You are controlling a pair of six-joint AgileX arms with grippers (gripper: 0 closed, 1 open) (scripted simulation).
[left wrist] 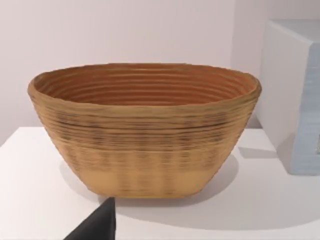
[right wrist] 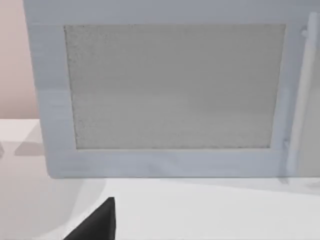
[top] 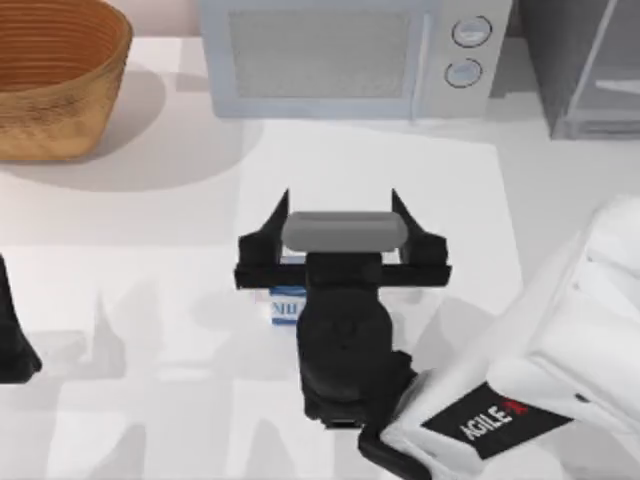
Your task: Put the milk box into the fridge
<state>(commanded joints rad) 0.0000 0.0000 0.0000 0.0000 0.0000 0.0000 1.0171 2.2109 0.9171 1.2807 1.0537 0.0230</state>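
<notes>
The milk box (top: 286, 306) stands near the middle of the table, mostly hidden under my right arm; only a blue strip and its white lettered band show. My right gripper (top: 340, 200) hovers over it, pointing toward the microwave, with its black fingers (top: 272, 228) spread wide open and nothing between them. One fingertip (right wrist: 97, 222) shows in the right wrist view. The fridge (top: 590, 70) is the grey cabinet at the back right corner. My left gripper (top: 14, 340) is parked at the table's left edge, one fingertip (left wrist: 97, 226) set off to the side.
A light-grey microwave (top: 340, 50) with two round knobs stands at the back centre, straight ahead of the right gripper (right wrist: 170, 85). A woven basket (top: 50, 70) sits at the back left, large in the left wrist view (left wrist: 145, 130).
</notes>
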